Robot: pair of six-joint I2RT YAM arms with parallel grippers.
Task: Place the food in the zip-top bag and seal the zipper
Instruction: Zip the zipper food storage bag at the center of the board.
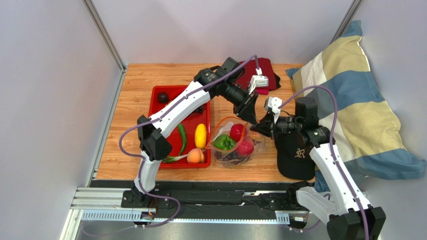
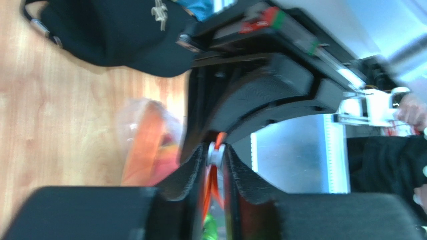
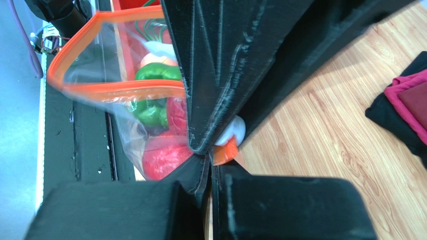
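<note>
The clear zip-top bag (image 1: 234, 150) lies on the wood beside the tray, its mouth gaping. Inside it are a green pepper (image 1: 224, 142), a red apple (image 1: 237, 131), another red fruit and dark grapes. Its orange zipper (image 3: 120, 90) runs round the open mouth. At the bag's far right corner my left gripper (image 1: 250, 116) is closed on the zipper's white slider (image 2: 216, 154). Just below it my right gripper (image 3: 210, 162) is shut on the bag's edge by the orange corner (image 3: 225, 152). The green pepper (image 3: 150, 112) and a red fruit (image 3: 160, 157) show through the film.
The red tray (image 1: 156, 107) left of the bag holds a yellow lemon (image 1: 200, 135), a green chili (image 1: 181, 140), a peach (image 1: 195, 156) and a dark fruit. A black cap (image 1: 295, 155) lies right of the bag, dark red cloths (image 1: 260, 70) at the back, a striped pillow (image 1: 351, 100) far right.
</note>
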